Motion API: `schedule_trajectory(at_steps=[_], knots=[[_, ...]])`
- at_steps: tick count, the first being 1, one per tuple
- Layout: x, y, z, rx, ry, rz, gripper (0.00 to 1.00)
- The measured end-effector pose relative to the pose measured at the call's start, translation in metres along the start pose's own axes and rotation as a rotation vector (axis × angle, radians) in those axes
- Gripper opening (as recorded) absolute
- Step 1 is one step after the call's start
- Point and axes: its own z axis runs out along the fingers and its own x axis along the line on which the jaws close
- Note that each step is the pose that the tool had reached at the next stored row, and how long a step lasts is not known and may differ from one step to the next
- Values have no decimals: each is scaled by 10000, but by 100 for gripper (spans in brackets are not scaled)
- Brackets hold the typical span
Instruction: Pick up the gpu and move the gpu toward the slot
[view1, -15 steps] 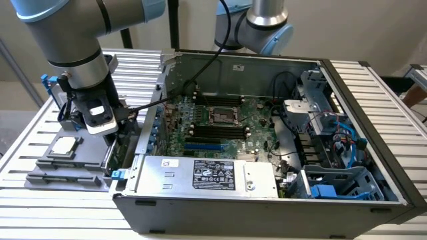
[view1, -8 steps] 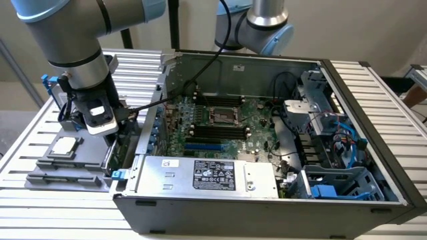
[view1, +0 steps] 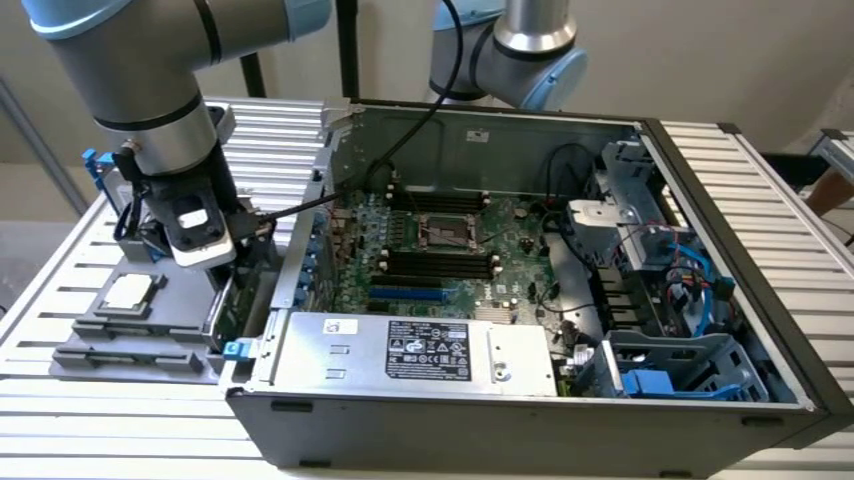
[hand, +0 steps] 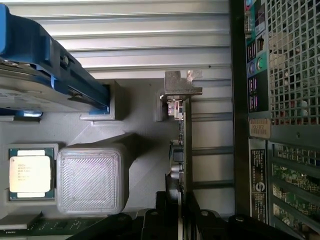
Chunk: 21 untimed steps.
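Observation:
The gpu (hand: 183, 145) is a thin green card standing on edge in a grey fixture tray (hand: 100, 140), seen edge-on in the wrist view with its metal bracket (hand: 181, 84) at the far end. My gripper (hand: 182, 214) straddles the card's near end, and its dark fingers (hand: 169, 216) press against both faces. In the exterior view my gripper (view1: 222, 262) hangs low over the tray at the exterior view's left, just outside the open computer case (view1: 534, 415). A strip of the gpu (view1: 246, 300) shows below it. The blue expansion slot (view1: 403, 295) lies on the motherboard inside the case.
The tray also holds a processor chip (hand: 30, 173) and a silver hard drive with blue rails (hand: 45, 70). The case's perforated side wall (hand: 292, 60) stands close beside the card. A power supply (view1: 414, 350) fills the case's front, and cables and drive bays (view1: 667, 290) sit at its right.

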Motion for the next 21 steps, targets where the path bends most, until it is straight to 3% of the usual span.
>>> schedule_trajectory(at_steps=[7,9,14,17,21], knots=[[-4,1,-106,-51,2,2,26],[-5,2,-133,-110,4,3,26],[-7,3,-210,-340,15,13,26],[-10,3,-283,-414,19,15,26],[-14,5,-391,-462,21,17,26]])
